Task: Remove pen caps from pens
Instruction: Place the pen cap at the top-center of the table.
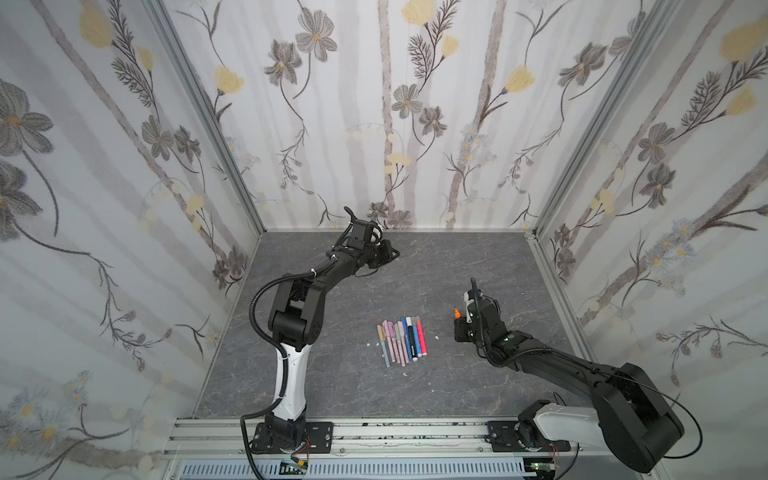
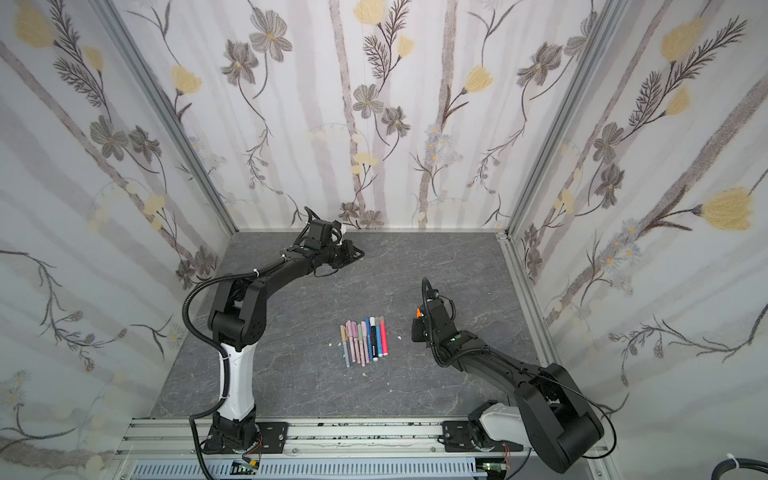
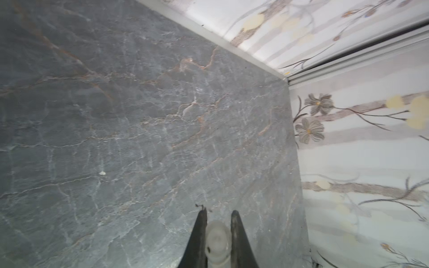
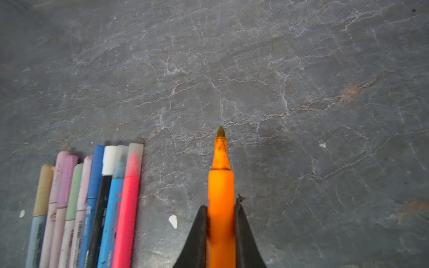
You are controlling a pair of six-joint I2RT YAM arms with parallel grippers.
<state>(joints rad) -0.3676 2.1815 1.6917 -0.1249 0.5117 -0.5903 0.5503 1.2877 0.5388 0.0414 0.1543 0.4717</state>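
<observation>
Several pens (image 1: 401,340) (image 2: 365,340) lie side by side in a row mid-table, in tan, pink, lilac, green, blue, black and red, seen close in the right wrist view (image 4: 92,197). Pen caps such as the white one (image 4: 109,160) sit on their far ends. To the right of the row, my right gripper (image 4: 221,204) (image 1: 459,322) (image 2: 419,318) is shut on an orange pen (image 4: 220,185) whose bare tip (image 1: 456,311) points away. Far back near the wall, my left gripper (image 3: 219,211) (image 1: 392,253) (image 2: 357,253) is shut on a translucent whitish pen cap (image 3: 217,239).
Small white specks (image 4: 173,221) (image 1: 436,337) lie on the grey marbled table (image 1: 457,257). Flowered walls (image 1: 374,166) close in the back and both sides; the left wrist view shows the back right corner (image 3: 286,79). A metal rail (image 1: 395,432) runs along the front edge.
</observation>
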